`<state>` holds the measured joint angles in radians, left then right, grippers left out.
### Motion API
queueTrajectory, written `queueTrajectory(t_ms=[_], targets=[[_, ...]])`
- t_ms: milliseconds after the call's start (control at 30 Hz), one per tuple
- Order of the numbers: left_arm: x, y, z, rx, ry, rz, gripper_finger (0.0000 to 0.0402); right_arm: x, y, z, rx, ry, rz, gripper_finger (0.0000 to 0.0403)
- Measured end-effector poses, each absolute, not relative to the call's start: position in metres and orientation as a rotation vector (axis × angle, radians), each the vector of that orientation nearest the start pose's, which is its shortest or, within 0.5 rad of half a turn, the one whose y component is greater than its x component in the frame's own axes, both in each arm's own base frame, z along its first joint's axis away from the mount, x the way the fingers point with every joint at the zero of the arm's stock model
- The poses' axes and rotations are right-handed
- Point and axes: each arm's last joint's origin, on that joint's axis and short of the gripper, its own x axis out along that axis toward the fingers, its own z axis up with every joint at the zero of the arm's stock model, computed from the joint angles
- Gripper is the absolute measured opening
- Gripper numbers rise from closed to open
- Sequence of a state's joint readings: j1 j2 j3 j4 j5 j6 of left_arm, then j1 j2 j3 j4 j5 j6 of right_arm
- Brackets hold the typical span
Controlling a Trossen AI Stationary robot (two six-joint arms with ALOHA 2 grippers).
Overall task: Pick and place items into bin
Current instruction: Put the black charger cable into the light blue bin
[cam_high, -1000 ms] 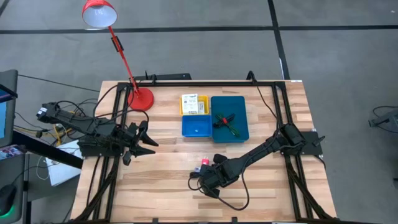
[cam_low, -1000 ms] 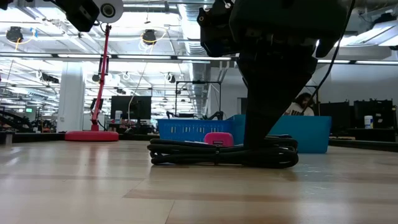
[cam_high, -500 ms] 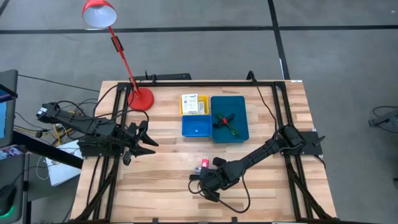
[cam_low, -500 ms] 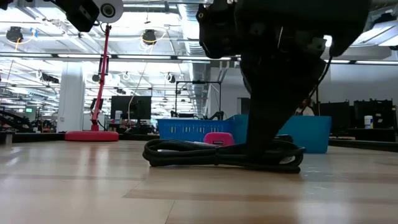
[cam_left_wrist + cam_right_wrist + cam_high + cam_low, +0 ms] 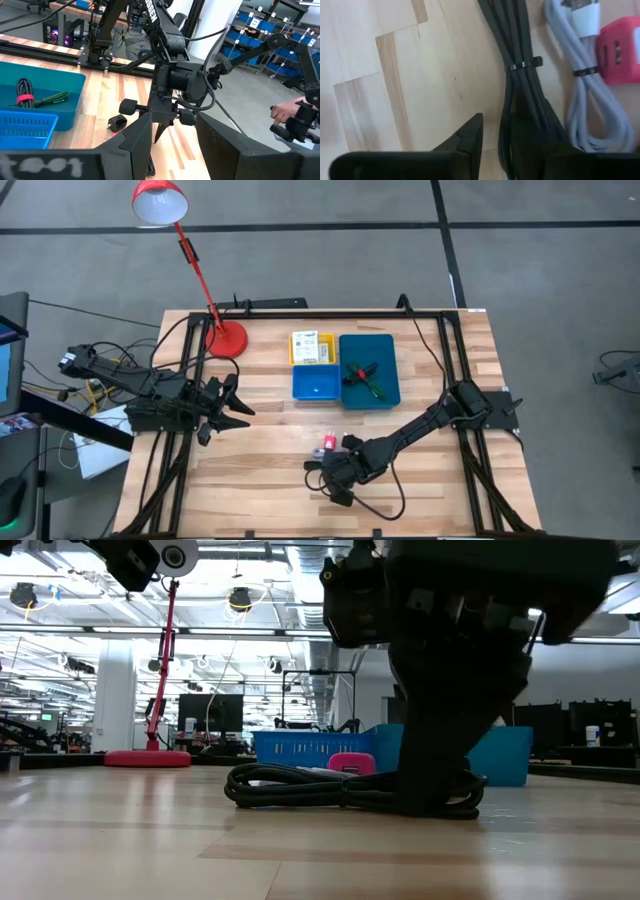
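A black cable bundle (image 5: 320,471) (image 5: 340,788) (image 5: 512,60), tied with a thin band, lies flat on the table toward its near edge. Beside it are a pink piece (image 5: 327,446) (image 5: 350,763) (image 5: 622,50) and a coiled white cord (image 5: 590,100). My right gripper (image 5: 338,484) (image 5: 497,122) is down over the bundle, open, with one finger in among its strands and the other off to its left. The bin (image 5: 380,350) (image 5: 500,755) holds a green cord with black-and-red pieces (image 5: 362,376) (image 5: 40,97). My left gripper (image 5: 240,405) (image 5: 172,135) waits open at the table's left. My right gripper comes from above, pointing down, with its fingers across the black cable bundle below its tie band (image 5: 509,107). One finger (image 5: 535,132) is in among the bundle's strands. The other (image 5: 470,135) stands apart, wood showing between it and the cable. The bundle rests on the table.
A red desk lamp stands on its base (image 5: 227,338) (image 5: 148,758) at the far left of the table. Black frame rails (image 5: 180,430) run along the left and right sides. Bare wood lies between the two arms and along the near edge.
My right gripper has moved a little toward the near edge and settled lower over the black cable bundle. The bundle has hardly moved, staying flat on the wood.
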<state>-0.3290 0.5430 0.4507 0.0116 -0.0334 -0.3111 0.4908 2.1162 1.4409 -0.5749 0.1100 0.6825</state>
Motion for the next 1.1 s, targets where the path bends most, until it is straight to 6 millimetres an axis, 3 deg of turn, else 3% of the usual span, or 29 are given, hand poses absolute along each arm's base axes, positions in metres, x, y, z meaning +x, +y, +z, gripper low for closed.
queueTrajectory(t_ms=[200,433,700,867,1100], targets=[[0.133,-0.044,0.269,-0.294,0.125,-0.281,0.0142,0.365,0.191,0.125,0.237,1.237,-0.095,0.0088],[0.133,-0.044,0.269,-0.294,0.126,-0.280,0.0142,0.363,0.192,0.123,0.237,1.237,-0.099,0.0013],[0.133,-0.044,0.269,-0.293,0.131,-0.280,0.0142,0.362,0.197,0.124,0.275,1.215,-0.131,0.0008],[0.133,-0.044,0.269,-0.293,0.131,-0.280,0.0142,0.363,0.205,0.131,0.252,1.191,-0.147,0.0011],[0.133,-0.044,0.269,-0.293,0.132,-0.280,0.0142,0.369,0.222,0.165,0.192,1.172,-0.110,0.0006]])
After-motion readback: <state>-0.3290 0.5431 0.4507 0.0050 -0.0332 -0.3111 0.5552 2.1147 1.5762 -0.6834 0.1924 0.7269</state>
